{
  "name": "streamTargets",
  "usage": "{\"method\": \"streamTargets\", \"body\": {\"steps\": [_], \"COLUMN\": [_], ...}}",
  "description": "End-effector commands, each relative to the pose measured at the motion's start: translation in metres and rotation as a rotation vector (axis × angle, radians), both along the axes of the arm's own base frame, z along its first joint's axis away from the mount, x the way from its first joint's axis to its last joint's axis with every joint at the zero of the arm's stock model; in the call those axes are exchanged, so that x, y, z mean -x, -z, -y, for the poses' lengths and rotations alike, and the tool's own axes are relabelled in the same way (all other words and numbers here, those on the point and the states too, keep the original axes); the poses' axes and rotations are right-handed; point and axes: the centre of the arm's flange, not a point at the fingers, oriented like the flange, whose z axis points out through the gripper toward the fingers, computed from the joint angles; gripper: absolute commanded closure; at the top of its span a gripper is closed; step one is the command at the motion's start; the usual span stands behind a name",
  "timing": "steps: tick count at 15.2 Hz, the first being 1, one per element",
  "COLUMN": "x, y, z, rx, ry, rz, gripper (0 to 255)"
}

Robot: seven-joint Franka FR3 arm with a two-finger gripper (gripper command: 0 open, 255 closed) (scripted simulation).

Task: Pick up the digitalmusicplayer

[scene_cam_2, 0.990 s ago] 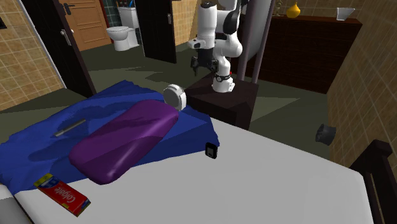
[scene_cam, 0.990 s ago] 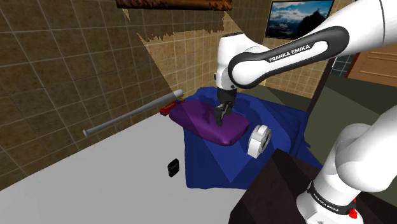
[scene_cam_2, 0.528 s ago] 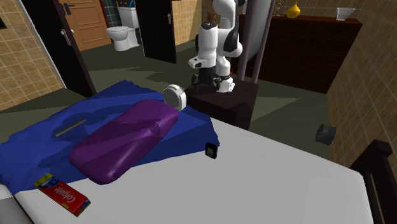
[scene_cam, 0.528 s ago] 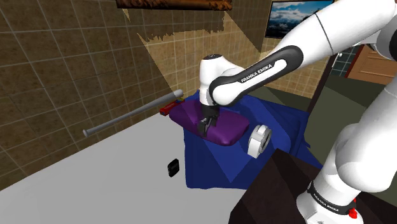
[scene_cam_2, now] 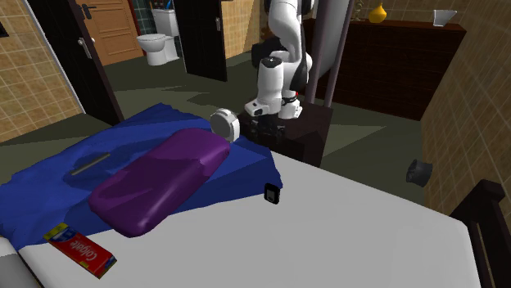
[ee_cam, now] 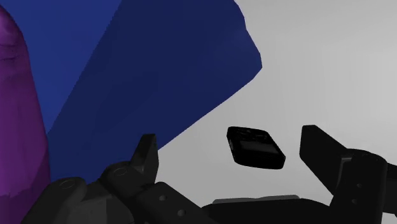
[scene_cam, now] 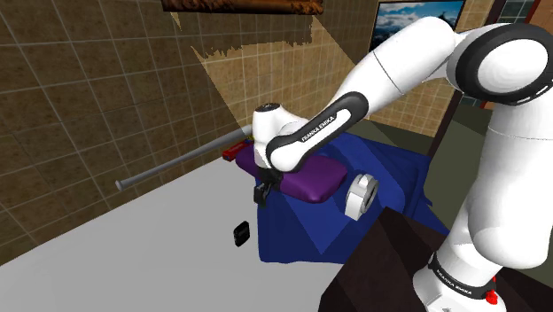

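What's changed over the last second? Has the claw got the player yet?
The claw swung off the purple cushion, down and toward the shoulder view's left, nearing the black music player. It is open and holds nothing. Player, cushion, blue cloth and white roll stayed put.

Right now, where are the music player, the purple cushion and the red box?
music player (ee_cam: 256,147), wrist view, its dark top face.
purple cushion (scene_cam_2: 160,182), second exterior view, middle of its top.
red box (scene_cam_2: 80,250), second exterior view, its printed top face.
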Motion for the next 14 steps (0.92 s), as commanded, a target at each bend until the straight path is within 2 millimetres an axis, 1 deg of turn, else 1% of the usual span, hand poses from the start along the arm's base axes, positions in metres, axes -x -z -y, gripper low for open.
{"method": "streamTargets", "body": {"steps": [1,11,12,14], "x": [-0.015,-0.081,-0.086,-0.086], "y": [0.022,0.117,0.124,0.135], "z": [-0.013,-0.074,-0.079,-0.079], "rx": [-0.002,-0.014,-0.014,-0.014], "ry": [-0.007,-0.044,-0.047,-0.047], "rz": [0.000,-0.003,-0.003,-0.003], "gripper": [0,0,0,0]}}
